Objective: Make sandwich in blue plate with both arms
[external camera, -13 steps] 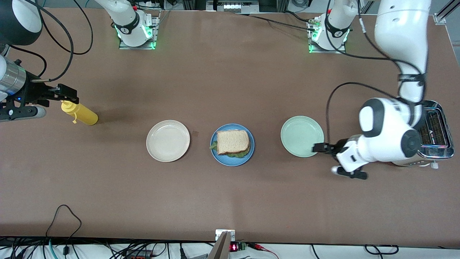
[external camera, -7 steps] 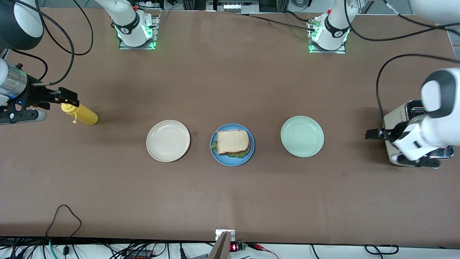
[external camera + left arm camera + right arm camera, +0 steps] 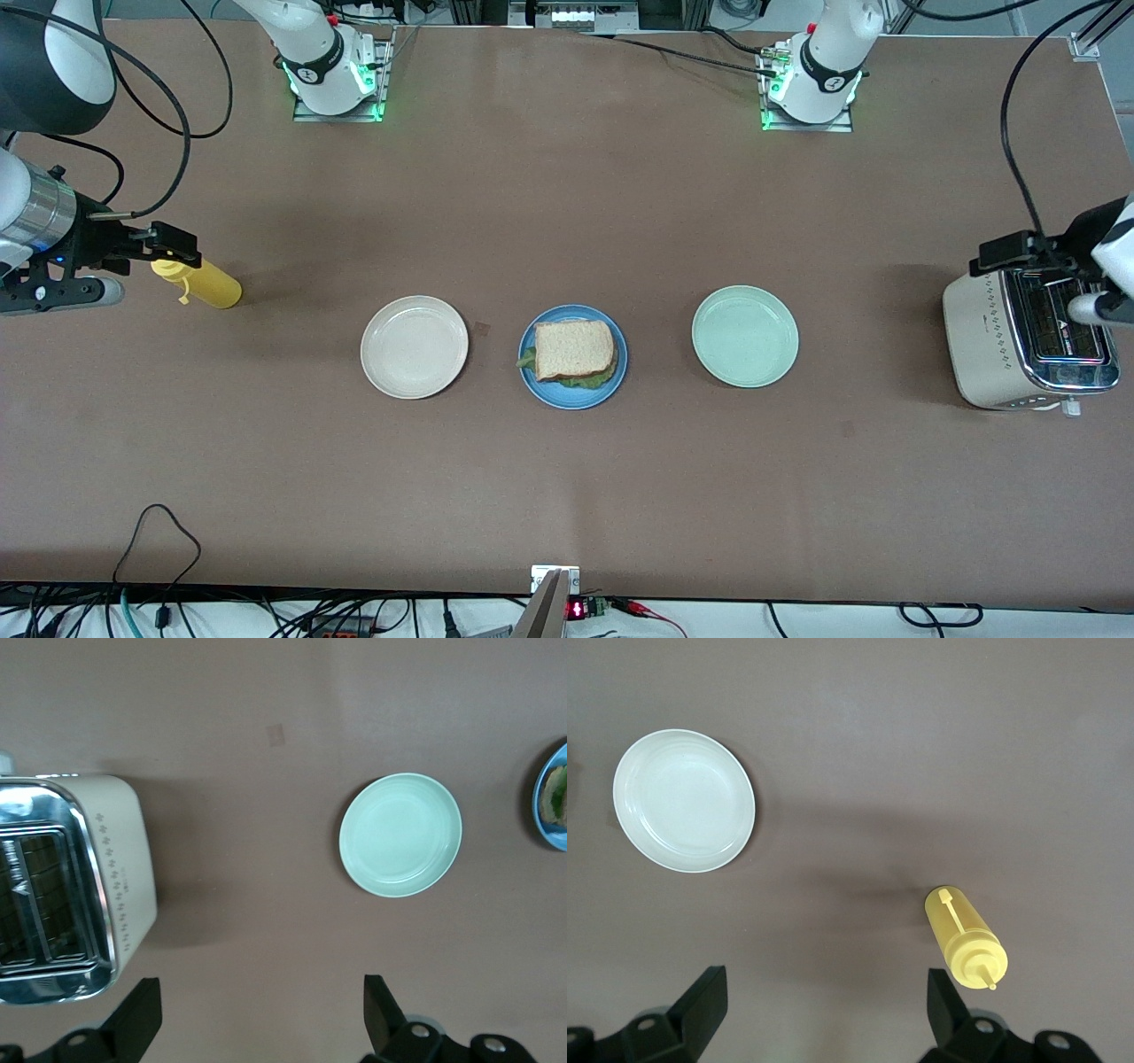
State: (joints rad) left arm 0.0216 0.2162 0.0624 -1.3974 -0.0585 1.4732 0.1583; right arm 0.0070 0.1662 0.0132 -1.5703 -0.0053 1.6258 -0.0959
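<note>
White left arm (image 3: 1112, 257) — back over toaster (image 3: 1028, 346), off green plate (image 3: 744, 336)

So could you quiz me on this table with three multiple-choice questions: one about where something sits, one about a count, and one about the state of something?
1. Where is the sandwich?
A. On the blue plate
B. On the beige plate
C. In the toaster

2. How many plates are on the table?
A. Two
B. Three
C. Four

3. How are the left tool and the right tool set?
A. Both shut on bread
B. One open, one shut
C. Both open, holding nothing

Answers:
1. A, the bread with lettuce lies on the blue plate, between the beige plate and the pale green plate.
2. B, beige, blue and pale green stand in a row.
3. C, each wrist view shows fingers spread wide with only bare table between them; the right one is over the yellow squeeze bottle, the left over the toaster.
</note>
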